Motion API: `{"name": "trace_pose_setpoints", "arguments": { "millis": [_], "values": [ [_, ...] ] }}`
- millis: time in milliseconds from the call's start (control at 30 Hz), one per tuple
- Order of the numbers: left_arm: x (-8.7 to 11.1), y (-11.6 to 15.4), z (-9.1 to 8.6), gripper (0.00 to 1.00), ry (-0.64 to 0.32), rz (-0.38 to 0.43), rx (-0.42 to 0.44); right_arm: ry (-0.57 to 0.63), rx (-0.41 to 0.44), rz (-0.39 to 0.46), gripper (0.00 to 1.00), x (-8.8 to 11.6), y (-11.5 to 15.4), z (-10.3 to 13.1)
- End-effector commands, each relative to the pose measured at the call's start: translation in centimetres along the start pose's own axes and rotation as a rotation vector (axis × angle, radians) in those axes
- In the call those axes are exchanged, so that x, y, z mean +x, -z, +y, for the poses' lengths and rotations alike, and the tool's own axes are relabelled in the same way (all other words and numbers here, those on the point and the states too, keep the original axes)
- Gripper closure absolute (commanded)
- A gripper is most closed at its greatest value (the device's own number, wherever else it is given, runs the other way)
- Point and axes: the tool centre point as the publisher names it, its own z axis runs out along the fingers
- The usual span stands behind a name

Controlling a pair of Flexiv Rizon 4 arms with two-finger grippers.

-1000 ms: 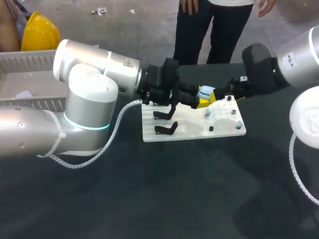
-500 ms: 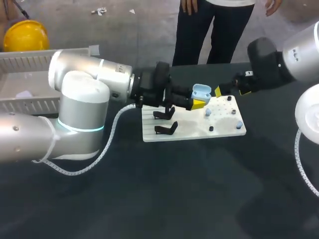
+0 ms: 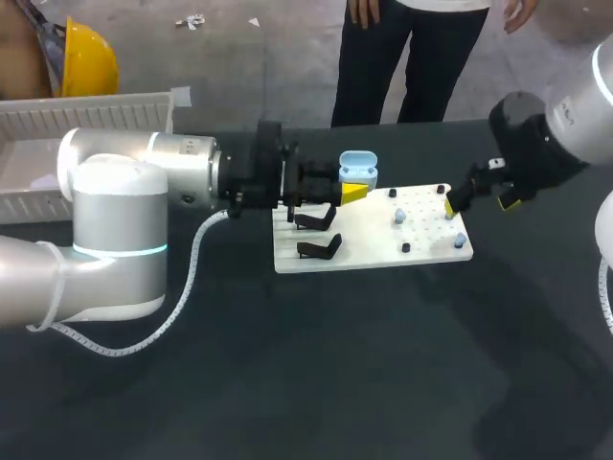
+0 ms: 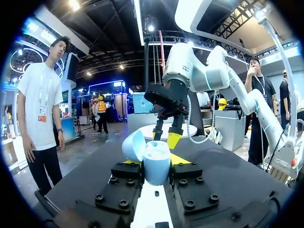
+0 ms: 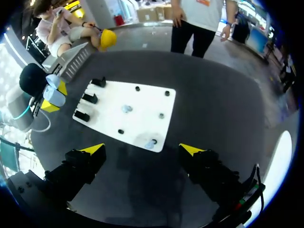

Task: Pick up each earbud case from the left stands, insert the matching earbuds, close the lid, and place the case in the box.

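Pale-blue case [image 3: 357, 169], lid open, sits clamped in the left gripper [image 3: 352, 192] above the stands [image 3: 317, 219], so it is best held level while the right gripper [image 3: 479, 203], fingers apart and empty, fetches an earbud [image 3: 399, 218] from the white board [image 3: 364, 247].

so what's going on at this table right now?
The left hand is shut on a pale blue plastic earbud case, lid open, held up above the two empty black stands at the left end of the flat white board. The right hand is open and empty near the board's right end. Two small pale blue earbuds sit on the board, not yet in the case.
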Motion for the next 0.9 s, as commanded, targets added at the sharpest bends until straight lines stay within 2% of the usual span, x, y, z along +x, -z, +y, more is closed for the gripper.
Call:
{"name": "trace_pose_setpoints", "arguments": {
  "millis": [33, 567, 733, 900],
  "values": [
    [-0.7, 0.6, -1.0, 1.00, -0.003, 0.012, -0.080, -0.010, 0.206, 0.053, 0.00, 0.3, -0.3, 0.1],
    [-0.9, 1.0, -1.3, 1.00, 0.004, 0.015, -0.102, -0.045, 0.246, 0.170, 0.01, 1.7, -2.8, -1.2],
    [-0.9, 1.0, -1.3, 1.00, 0.004, 0.015, -0.102, -0.006, 0.273, 0.223, 0.06, 1.7, -3.8, -1.0],
    [-0.9, 1.0, -1.3, 1.00, 0.004, 0.015, -0.102, 0.057, 0.285, 0.256, 0.03, 1.9, -4.8, -0.6]
  ]
}}
